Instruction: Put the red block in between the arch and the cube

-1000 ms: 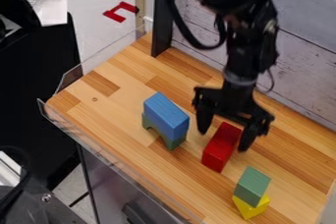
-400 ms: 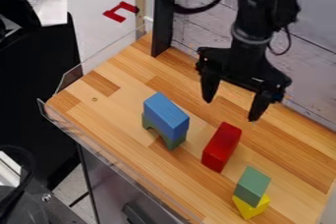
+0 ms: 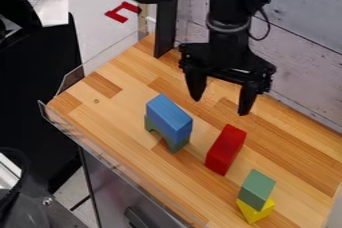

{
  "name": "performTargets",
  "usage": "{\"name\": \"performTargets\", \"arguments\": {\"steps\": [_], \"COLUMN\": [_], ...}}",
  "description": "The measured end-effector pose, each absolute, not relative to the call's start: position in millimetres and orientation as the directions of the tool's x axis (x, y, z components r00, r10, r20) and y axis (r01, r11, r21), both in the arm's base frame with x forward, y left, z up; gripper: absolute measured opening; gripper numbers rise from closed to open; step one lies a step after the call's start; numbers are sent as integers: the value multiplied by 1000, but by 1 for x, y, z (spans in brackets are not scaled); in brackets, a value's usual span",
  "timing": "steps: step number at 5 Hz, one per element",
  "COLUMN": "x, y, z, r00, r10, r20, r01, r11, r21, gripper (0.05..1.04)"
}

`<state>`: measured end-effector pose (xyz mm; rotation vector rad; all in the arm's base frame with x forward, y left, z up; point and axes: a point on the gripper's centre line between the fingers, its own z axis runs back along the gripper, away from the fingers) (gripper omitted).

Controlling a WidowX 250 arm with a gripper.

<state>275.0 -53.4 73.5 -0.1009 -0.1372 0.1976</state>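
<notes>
Red block (image 3: pixel 226 149) sits between arch and cube

The gripper (image 3: pixel 221 105) hangs on the far side of the red block, fingers wide apart and holding nothing. The block's long axis runs near-left to far-right, roughly across the finger spread. The green arch (image 3: pixel 179 145) stands left, the green cube (image 3: pixel 257 189) nearer right, neither touching it. Placement looks finished; the next move probably needs only clearance.

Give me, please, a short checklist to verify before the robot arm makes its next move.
1. Red block between arch and green cube: ok.
2. Jaws open, with nothing held: ok.
3. Jaws apart from the red block: ok.
4. Blue block resting on the arch: ok.
5. Green cube on top of the yellow block: ok.
6. Red block exactly midway: cannot tell.
</notes>
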Motion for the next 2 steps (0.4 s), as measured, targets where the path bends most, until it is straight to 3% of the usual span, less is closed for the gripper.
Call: {"name": "performTargets", "arguments": {"steps": [2], "x": [269], "y": [-50], "z": [73], "r00": [979], "r10": [180], "r20": [93], "r01": [-171], "r11": [981], "r21": [-96], "gripper": [999]}}
